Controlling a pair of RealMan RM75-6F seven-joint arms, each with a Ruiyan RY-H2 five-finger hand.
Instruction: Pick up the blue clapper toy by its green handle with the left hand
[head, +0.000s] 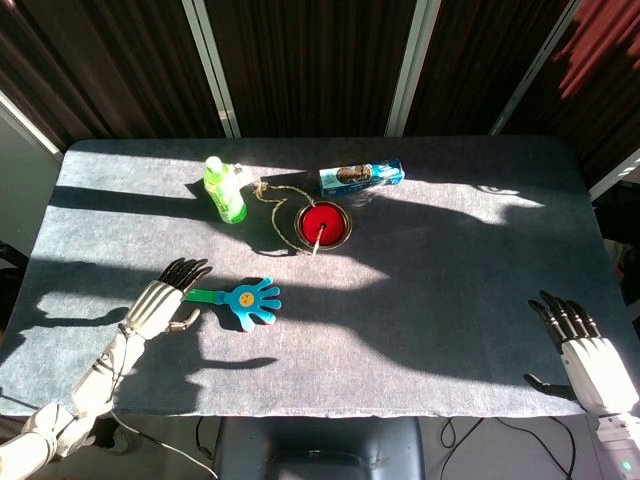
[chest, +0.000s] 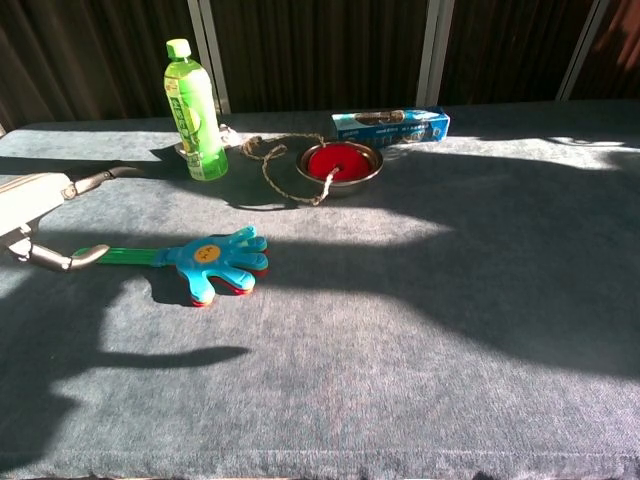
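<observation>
Currently I am seeing the blue clapper toy (head: 250, 300) lying flat on the table (head: 420, 300), my left hand (head: 160, 303) spreading empty beside its green handle (chest: 125, 256); closing too shallowly is risking nudging it away.

a staged test table in what looks to me like a lab or demo room.
i see a grey felt-covered table (head: 450, 300) in hard sunlight, dark slatted wall panels (head: 310, 60) behind it, cables (head: 480, 440) trailing under the front edge, and unrelated props: a green bottle (chest: 194, 110), a blue box (chest: 390, 125).
</observation>
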